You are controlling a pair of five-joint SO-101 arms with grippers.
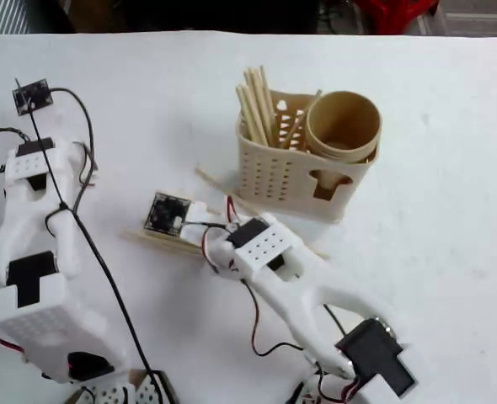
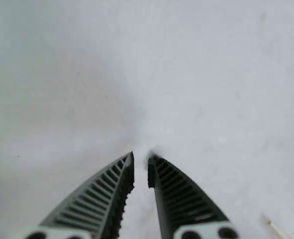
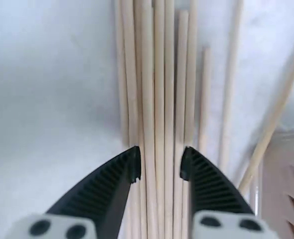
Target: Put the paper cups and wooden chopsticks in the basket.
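A cream perforated basket stands right of the table's middle, holding stacked paper cups and several upright wooden chopsticks. More chopsticks lie side by side on the table just left of the basket. My right gripper is open and low over them, one finger on each side of several sticks. In the high view that arm reaches from the front toward the loose sticks. My left gripper is shut on nothing, just above bare table at the far left.
A corner of the basket lies close beside the right gripper, with a stray chopstick slanting against it. One stick tip lies near the left gripper. The left arm occupies the table's left edge.
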